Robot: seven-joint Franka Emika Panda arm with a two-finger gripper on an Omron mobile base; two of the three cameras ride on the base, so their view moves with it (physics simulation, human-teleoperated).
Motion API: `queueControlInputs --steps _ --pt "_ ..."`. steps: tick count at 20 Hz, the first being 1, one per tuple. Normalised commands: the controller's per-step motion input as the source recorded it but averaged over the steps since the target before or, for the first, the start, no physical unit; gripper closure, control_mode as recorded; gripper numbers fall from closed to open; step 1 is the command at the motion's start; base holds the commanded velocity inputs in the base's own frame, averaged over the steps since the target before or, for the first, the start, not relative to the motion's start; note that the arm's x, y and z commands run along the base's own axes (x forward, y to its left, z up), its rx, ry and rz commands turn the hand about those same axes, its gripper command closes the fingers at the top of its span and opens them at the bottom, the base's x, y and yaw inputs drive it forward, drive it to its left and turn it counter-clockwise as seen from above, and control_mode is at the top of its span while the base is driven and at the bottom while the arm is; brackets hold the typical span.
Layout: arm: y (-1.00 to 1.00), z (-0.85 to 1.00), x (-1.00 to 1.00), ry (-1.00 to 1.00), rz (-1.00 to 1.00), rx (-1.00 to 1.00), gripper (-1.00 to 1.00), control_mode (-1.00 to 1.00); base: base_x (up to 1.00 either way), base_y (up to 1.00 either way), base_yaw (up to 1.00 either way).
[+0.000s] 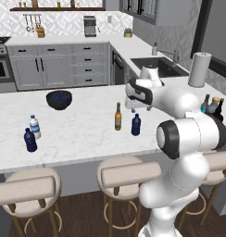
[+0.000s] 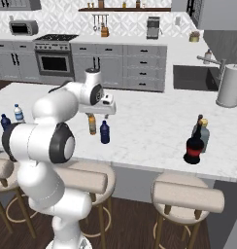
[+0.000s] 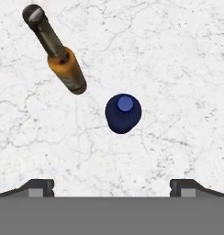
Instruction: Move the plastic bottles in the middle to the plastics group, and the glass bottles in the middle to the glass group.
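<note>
Item one, your gripper (image 3: 112,188): jaws spread fully apart, nothing between them, hanging above the middle of the surface (image 1: 82,134) and looking straight down.

Item two, navy-blue bottle (image 3: 123,113): upright, seen cap-on from the hand view and nearly centred ahead of the fingertips, which suggests you are lining up to take it first. It belongs with the plastics group, the navy bottle (image 1: 30,140) and the clear water bottle (image 1: 35,127) standing just beside each other at the surface's left end.

Item three, amber bottle (image 1: 118,116): upright just beside the navy-blue bottle, apart from it. Its label is a yellowish band; no writing can be read.

Item four, glass group: the teal bottle (image 2: 197,125) and the grey-blue bottle (image 2: 204,135) at the right end, with the round dark bottle (image 2: 193,149) already standing close in front of them. Its label is plain red, no lettering legible.

The water bottle's blue label is too small to read.
</note>
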Motion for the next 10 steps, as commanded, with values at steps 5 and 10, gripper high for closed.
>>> queueControlInputs --steps 5,10 --pt "0.00 -0.24 0.21 -0.09 0.00 0.00 -1.00 -1.00 0.00 0.00 0.00" --pt "-0.10 -0.27 0.13 -0.01 0.00 0.00 -1.00 -1.00 0.00 0.00 0.00"
